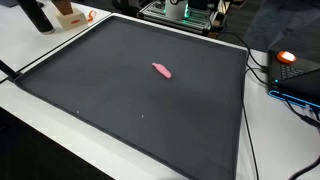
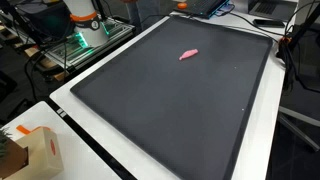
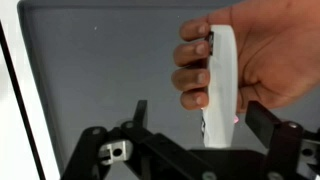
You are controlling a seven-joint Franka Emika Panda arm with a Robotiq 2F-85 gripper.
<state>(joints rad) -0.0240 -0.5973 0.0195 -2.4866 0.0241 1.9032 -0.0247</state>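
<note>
- Wrist view counts one person's hand [image 3: 255, 55], one white bar [image 3: 224, 85] in it, and my two fingers [image 3: 200, 115], spread wide with nothing gripped.
- The white bar stands on end, with its long axis running up and down the picture. Its lower end hangs between my fingers, and I cannot tell if it touches either.
- Behind it lies one dark mat [image 3: 90, 70], with a strip of white bench [image 3: 12, 110] at the side.
- Both exterior views show one small pink piece [image 1: 161, 70] [image 2: 188, 55] lying flat near the middle of the mat [image 1: 100, 90] [image 2: 170, 110]. The wrist view shows only a bit of it, behind the white bar.
- Neither exterior view shows the hand, the white bar or my fingers.
- In an exterior view, one cardboard box [image 2: 35, 150] sits on the bench [image 2: 75, 130] beside the mat.
</note>
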